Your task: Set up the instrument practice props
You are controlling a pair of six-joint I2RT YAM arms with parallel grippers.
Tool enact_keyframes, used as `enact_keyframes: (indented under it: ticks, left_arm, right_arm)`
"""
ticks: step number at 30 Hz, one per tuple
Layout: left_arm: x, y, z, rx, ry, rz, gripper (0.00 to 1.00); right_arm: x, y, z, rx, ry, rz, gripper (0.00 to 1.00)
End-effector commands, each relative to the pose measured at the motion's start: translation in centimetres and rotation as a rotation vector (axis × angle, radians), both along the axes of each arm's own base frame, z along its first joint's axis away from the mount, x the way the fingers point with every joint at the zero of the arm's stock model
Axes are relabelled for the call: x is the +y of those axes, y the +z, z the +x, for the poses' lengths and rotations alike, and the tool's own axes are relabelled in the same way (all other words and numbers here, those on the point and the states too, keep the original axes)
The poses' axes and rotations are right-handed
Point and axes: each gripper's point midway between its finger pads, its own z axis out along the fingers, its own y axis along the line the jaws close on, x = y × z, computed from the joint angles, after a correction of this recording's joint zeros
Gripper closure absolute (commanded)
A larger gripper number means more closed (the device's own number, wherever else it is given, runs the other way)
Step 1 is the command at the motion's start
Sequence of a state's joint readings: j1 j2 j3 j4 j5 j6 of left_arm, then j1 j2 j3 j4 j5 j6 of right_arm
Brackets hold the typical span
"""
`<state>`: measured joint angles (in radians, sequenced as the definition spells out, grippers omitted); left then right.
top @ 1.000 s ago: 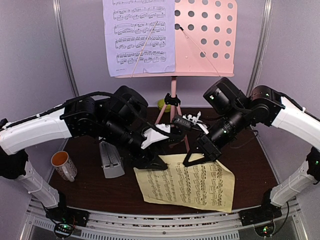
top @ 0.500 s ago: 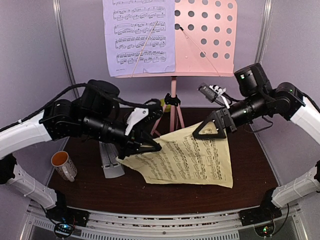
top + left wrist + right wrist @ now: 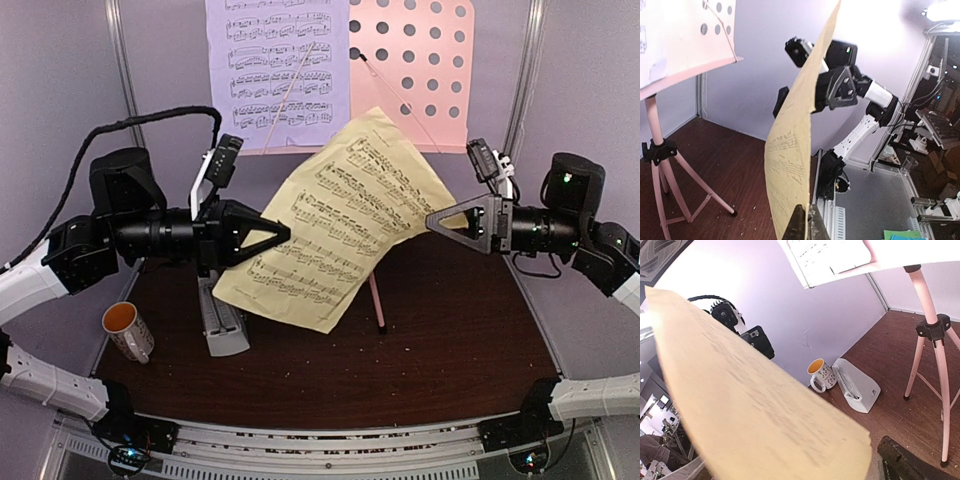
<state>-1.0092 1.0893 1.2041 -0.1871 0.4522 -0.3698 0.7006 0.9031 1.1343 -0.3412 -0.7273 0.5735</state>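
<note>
While my left gripper (image 3: 286,234) pinches the yellow sheet (image 3: 345,215) at 9 o'clock, my right gripper (image 3: 432,216) gapes wide at 3 o'clock.

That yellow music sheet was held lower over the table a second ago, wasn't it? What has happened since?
Both arms lifted the pale-yellow page higher; it now hangs tilted in front of the pink stand. The left fingers pinch its edge, while the right fingers seem to have just spread and let go. The lavender page, grey metronome and mug have not moved.
</note>
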Motion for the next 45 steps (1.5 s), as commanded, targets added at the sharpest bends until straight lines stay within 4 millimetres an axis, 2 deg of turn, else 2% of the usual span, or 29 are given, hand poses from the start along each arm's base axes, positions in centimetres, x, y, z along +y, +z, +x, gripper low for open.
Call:
enact_keyframes:
  ticks: [1, 6, 8, 10, 14, 16, 19, 20, 21, 23, 24, 27, 30, 34, 39, 42, 45]
  left_arm:
    - [0.4, 4.6, -0.8, -0.011, -0.052, -0.178, 1.0]
    - [0.3, 6.2, -1.7, -0.011, -0.112, -0.226, 1.0]
    - [0.3, 6.5, -1.7, -0.006, -0.113, -0.228, 1.0]
    - [0.3, 6.5, -1.5, -0.003, -0.107, -0.222, 1.0]
    - [0.4, 5.9, -0.2, -0.009, -0.023, -0.179, 1.0]
    - [0.7, 5.6, 0.8, -0.021, 0.045, -0.148, 1.0]
    - [1.3, 6.0, 2.0, -0.054, 0.128, -0.119, 0.93]
    - [1.4, 6.2, 2.1, -0.065, 0.139, -0.114, 0.86]
    - [1.5, 6.3, 2.4, -0.073, 0.154, -0.103, 0.71]
    - [1.4, 6.2, 2.8, -0.091, 0.173, -0.073, 0.52]
    - [1.4, 6.2, 3.0, -0.103, 0.18, -0.055, 0.44]
    - [1.0, 6.3, 3.4, -0.138, 0.188, -0.016, 0.29]
    - [0.1, 6.7, 3.4, -0.157, 0.167, 0.005, 0.27]
    - [-1.1, 6.0, 3.8, -0.165, 0.158, 0.04, 0.22]
    - [-0.6, 5.2, 4.7, -0.183, 0.216, 0.057, 0.08]
    - [-0.7, 4.9, 3.8, -0.191, 0.143, 0.044, 0.06]
    - [-2.2, 4.3, 2.2, -0.165, 0.007, 0.06, 0.11]
  right_arm:
    - [0.0, 1.7, 2.2, -0.029, -0.095, 0.133, 0.02]
    - [0.3, 2.8, 4.1, -0.046, -0.157, 0.214, 0.05]
    - [0.6, 4.0, 4.1, -0.062, -0.14, 0.249, 0.11]
    - [0.9, 5.2, 3.8, -0.075, -0.117, 0.273, 0.27]
    - [0.6, 6.9, 3.2, -0.098, -0.11, 0.281, 0.68]
    - [0.4, 6.8, 3.3, -0.088, -0.129, 0.243, 1.0]
    - [-0.1, 6.5, 3.0, -0.091, -0.146, 0.186, 1.0]
    - [-0.4, 6.5, 2.8, -0.096, -0.155, 0.179, 1.0]
    - [-0.7, 6.7, 2.6, -0.108, -0.16, 0.175, 1.0]
    - [-1.0, 7.1, 2.1, -0.131, -0.155, 0.156, 1.0]
    - [-1.1, 7.3, 1.8, -0.146, -0.145, 0.142, 1.0]
    - [-1.3, 7.6, 0.8, -0.171, -0.112, 0.098, 1.0]
    - [-1.3, 8.2, 0.1, -0.196, -0.082, 0.087, 1.0]
    - [-1.2, 8.6, -0.6, -0.22, -0.042, 0.075, 1.0]
    - [-1.5, 9.4, -2.0, -0.252, 0.003, 0.066, 1.0]
    - [-1.9, 9.6, -2.5, -0.267, 0.012, 0.05, 1.0]
    - [-1.9, 9.5, -2.5, -0.271, 0.012, 0.034, 1.0]
